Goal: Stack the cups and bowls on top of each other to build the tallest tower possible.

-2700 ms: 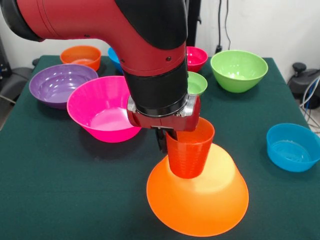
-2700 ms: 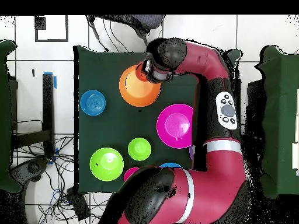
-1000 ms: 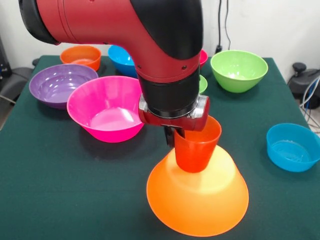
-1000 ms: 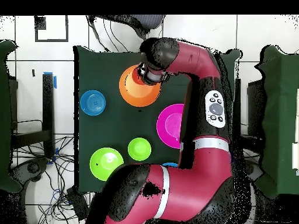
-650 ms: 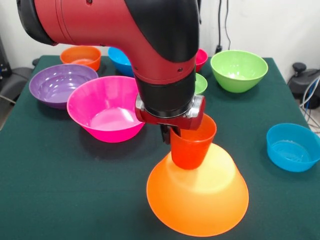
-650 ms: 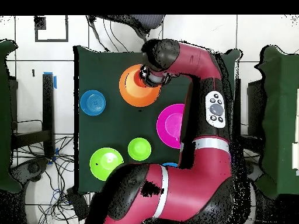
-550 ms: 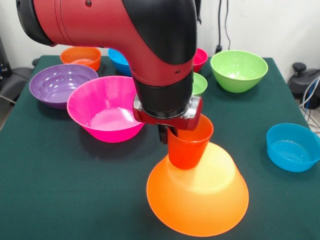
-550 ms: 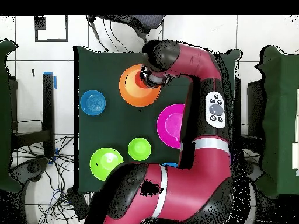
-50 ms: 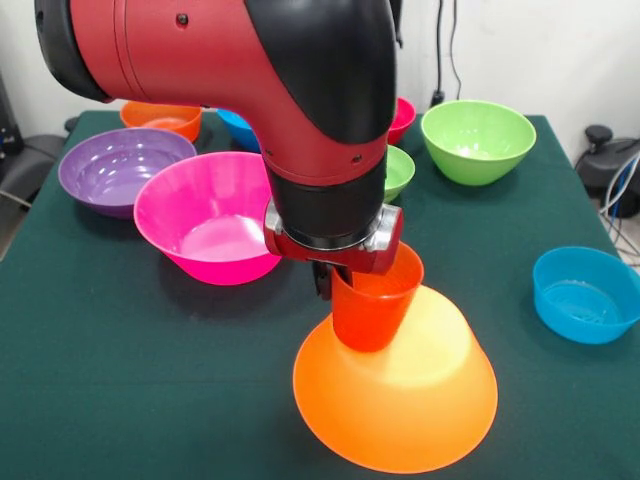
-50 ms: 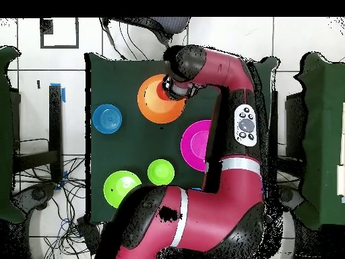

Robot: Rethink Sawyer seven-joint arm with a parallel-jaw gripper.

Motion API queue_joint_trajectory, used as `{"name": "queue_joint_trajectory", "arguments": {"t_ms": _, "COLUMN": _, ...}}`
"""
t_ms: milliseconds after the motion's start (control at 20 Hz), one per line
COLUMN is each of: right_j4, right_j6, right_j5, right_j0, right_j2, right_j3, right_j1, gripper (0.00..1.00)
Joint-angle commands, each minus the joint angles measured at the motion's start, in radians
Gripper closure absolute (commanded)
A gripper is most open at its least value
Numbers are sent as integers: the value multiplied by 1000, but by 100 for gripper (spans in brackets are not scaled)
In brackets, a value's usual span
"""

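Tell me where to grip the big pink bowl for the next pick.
Take the pink bowl by its rim, one finger inside and one outside the wall, coming down from above. It sits mouth up and looks too wide to span. The edge facing the purple bowl lies nearest the arm.

Front view low across table (image 9: 120, 400); overhead straight down; both share it.

A dark green cloth covers the desk (image 9: 110, 380). Directly on it: a large orange bowl (image 9: 400, 405) rim down near the front, a pink bowl (image 9: 205, 220), purple bowl (image 9: 115, 168), large green bowl (image 9: 477, 140), small green bowl (image 9: 396, 170), and a blue bowl (image 9: 585, 293) off alone at one side
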Motion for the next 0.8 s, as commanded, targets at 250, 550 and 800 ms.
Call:
{"name": "queue_joint_trajectory", "arguments": {"t_ms": 250, "right_j4": 37, "right_j6": 191, "right_j5": 20, "right_j0": 38, "right_j2": 17, "right_j3": -46, "right_j1": 16, "gripper": 100}}
{"name": "queue_joint_trajectory", "arguments": {"t_ms": 550, "right_j4": 57, "right_j6": 192, "right_j5": 9, "right_j0": 45, "right_j2": 6, "right_j3": -33, "right_j1": 14, "gripper": 100}}
{"name": "queue_joint_trajectory", "arguments": {"t_ms": 800, "right_j4": 78, "right_j6": 200, "right_j5": 29, "right_j0": 52, "right_j2": -3, "right_j3": -39, "right_j1": 18, "gripper": 100}}
